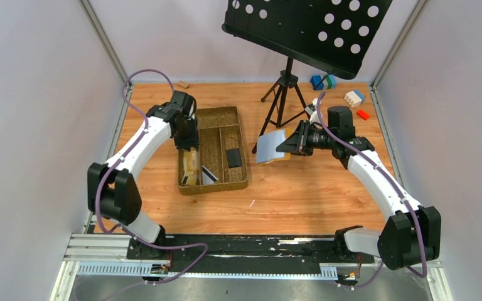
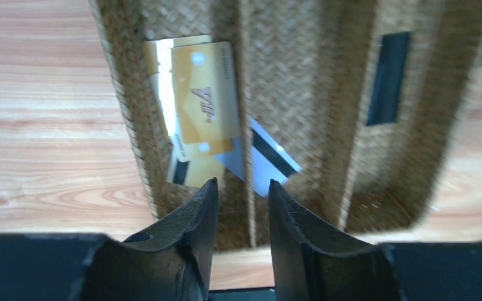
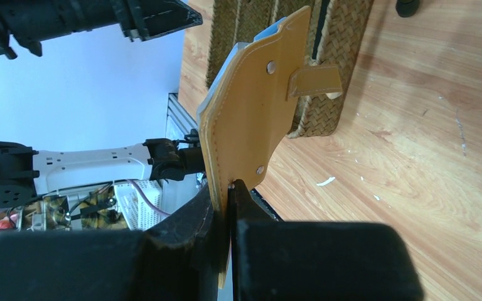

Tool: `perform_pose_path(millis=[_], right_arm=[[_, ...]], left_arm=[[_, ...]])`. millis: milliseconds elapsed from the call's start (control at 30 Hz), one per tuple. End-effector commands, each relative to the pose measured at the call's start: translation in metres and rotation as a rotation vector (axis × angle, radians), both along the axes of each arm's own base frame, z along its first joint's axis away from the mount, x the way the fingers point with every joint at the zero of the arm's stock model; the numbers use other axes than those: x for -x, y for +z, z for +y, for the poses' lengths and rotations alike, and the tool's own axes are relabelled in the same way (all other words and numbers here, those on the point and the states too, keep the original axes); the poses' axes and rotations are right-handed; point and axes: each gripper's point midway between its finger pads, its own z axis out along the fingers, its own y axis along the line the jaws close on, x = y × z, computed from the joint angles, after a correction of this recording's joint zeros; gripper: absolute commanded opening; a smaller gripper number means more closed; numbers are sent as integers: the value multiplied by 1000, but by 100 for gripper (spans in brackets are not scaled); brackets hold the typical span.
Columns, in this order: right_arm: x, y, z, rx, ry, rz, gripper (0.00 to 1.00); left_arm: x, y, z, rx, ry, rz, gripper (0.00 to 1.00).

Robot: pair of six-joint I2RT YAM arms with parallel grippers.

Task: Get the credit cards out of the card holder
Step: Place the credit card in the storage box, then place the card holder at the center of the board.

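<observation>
Credit cards (image 2: 204, 94) in woven tray (image 2: 289, 75) on wooden table (image 1: 301, 194)

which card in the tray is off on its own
The black card, alone in the tray's right-hand compartment; the gold cards and the striped card lie close together further left.
</observation>
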Motion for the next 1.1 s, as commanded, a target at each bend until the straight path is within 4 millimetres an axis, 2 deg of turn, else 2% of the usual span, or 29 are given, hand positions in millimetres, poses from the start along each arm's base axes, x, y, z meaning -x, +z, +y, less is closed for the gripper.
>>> perform_pose_path(millis=[0, 33, 133, 200, 267, 400, 500, 667, 700, 800, 900, 1000, 1067], right_arm=[[4, 28, 9, -111, 52, -75, 0], [5, 32, 11, -131, 63, -85, 0], [8, 44, 17, -202, 102, -109, 0], [11, 56, 23, -248, 134, -145, 0], [16, 68, 29, -286, 172, -187, 0], [23, 87, 38, -333, 218, -227, 0], [25, 92, 42, -363, 232, -238, 0], [25, 95, 43, -394, 238, -232, 0], [25, 94, 43, -394, 237, -229, 0], [22, 86, 44, -383, 227, -196, 0], [15, 61, 42, -292, 184, -120, 0], [11, 43, 37, -175, 166, -116, 0], [10, 32, 32, -100, 145, -110, 0]], left_arm=[[9, 61, -39, 265, -82, -113, 45], [13, 66, -47, 320, -95, -125, 46], [20, 94, -95, 657, -126, -181, 50], [15, 120, -123, 866, -153, -274, 54], [20, 133, -141, 984, -184, -305, 60], [33, 156, -173, 1093, -287, -326, 72], [39, 164, -190, 1149, -327, -315, 75], [40, 159, -191, 1189, -290, -312, 75], [41, 161, -192, 1219, -285, -317, 71], [41, 172, -196, 1307, -286, -326, 39], [39, 167, -196, 1268, -295, -321, 15], [37, 160, -194, 1220, -286, -325, 1], [36, 154, -194, 1197, -283, -311, 0]])
